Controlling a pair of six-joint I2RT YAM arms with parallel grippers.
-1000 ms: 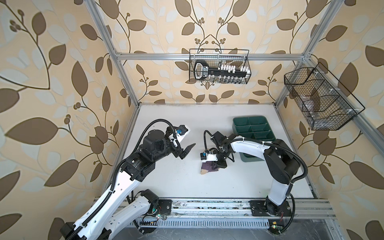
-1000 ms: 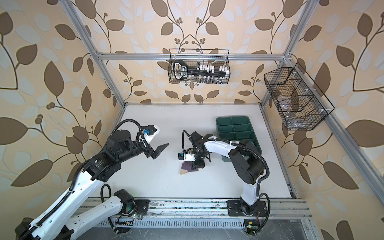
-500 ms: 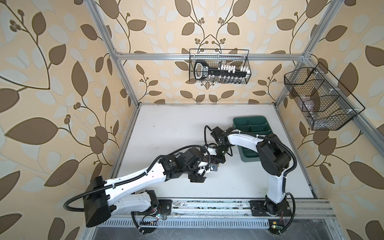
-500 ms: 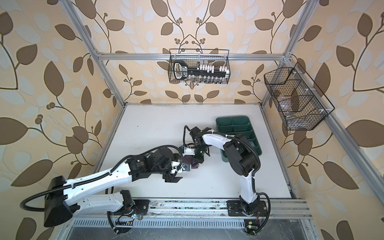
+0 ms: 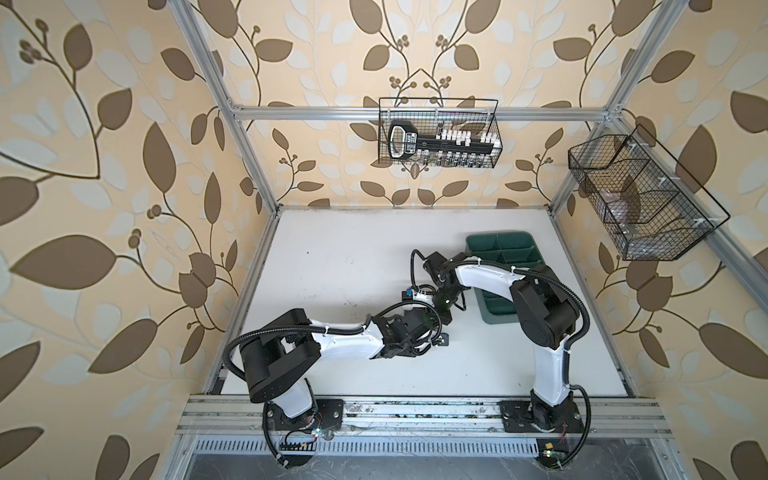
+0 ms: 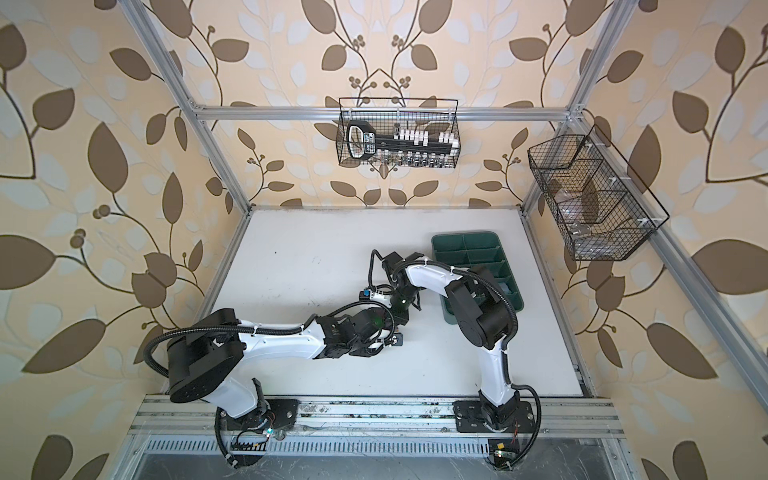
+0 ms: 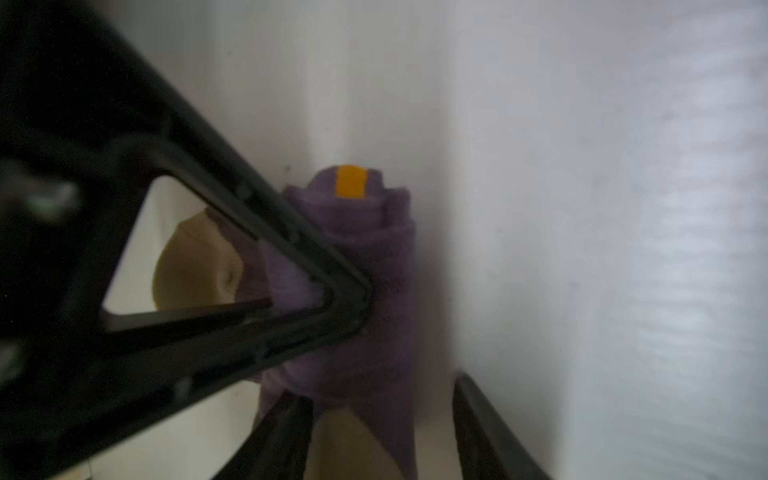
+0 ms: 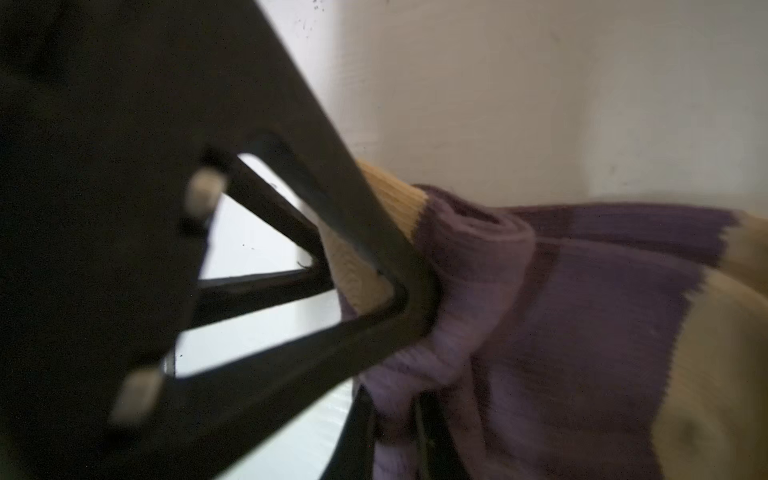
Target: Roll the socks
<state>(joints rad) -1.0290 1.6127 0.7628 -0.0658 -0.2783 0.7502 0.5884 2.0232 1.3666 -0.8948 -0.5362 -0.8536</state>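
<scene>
On the white table (image 5: 332, 270) inside leaf-papered walls (image 5: 104, 166), the purple sock (image 7: 386, 257) lies part-rolled, my right gripper (image 8: 407, 357) clamped on one end, my left gripper (image 5: 436, 332) pressing a finger to its side, grip there impossible to tell

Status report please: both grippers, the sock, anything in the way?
Right gripper shut on purple sock, partly rolled. Left gripper open, astride the roll. Green tray aside, not blocking.

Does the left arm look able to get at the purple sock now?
Probably yes: in the left wrist view the left gripper straddles the rolled purple sock, jaws apart. The right gripper pinches the same sock but leaves that end free.
</scene>
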